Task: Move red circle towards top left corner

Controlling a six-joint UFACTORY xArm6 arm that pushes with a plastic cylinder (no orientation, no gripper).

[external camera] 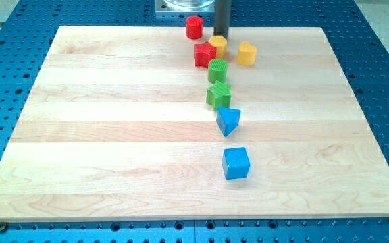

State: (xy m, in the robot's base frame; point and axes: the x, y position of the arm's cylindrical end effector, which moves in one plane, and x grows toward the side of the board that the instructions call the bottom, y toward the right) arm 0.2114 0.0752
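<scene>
Pale wooden boards make up the table top (113, 135), which rests on a blue perforated metal base (383, 81). I carry no gripper, only a straight dark rod, so there is nothing to open or close; my tip (221, 36) sits near the view's top edge of the board.

Taking the small red cylinder block, the red circle (194, 27), as the landmark: it stands at the board's top edge, and my tip is just to its right in the view, apart from it. Below and right of the red circle lie a red star-like block (204, 54) and a yellow block (217, 45), the latter touching or nearly touching my tip. Further right is a second yellow block (246, 52). Running down from there are two green blocks (217, 69) (218, 95), a blue triangular block (227, 120), and a blue cube (236, 163), well below the red circle.

My tip is on the correct side for a leftward push. The risk, as I judge it, is that the red circle already sits at the edge: an off-centre contact could roll it off the board's top, or let it slip around the rod. Dragging the yellow block along is another hazard.
</scene>
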